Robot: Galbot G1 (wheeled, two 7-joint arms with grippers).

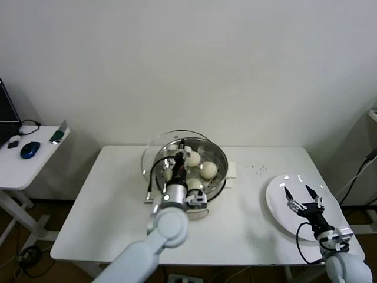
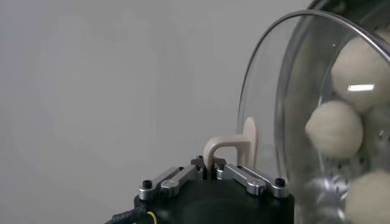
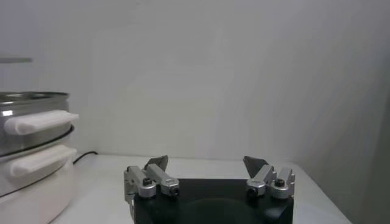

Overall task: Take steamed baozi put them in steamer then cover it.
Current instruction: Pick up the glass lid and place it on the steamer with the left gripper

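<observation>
Holding the cover [image 1: 171, 154] by its cream handle [image 2: 234, 146], your left gripper [image 1: 178, 154] has its fingers pinched tight on that handle. The glass lid is tipped up and sits off toward the 9 o'clock side of the steamer [image 1: 217, 171], overlapping its rim, not seated flat. Inside the steamer you can see the steamed baozi [image 1: 208, 170] on the perforated tray, bunched around the middle; through the glass in the left wrist view they show up as pale round lumps. Your right gripper [image 1: 304, 197] is way off at the table's [image 1: 112, 200] 3 o'clock side, hovering over the white plate [image 1: 277, 197] with its fingers spread apart and nothing between them.
</observation>
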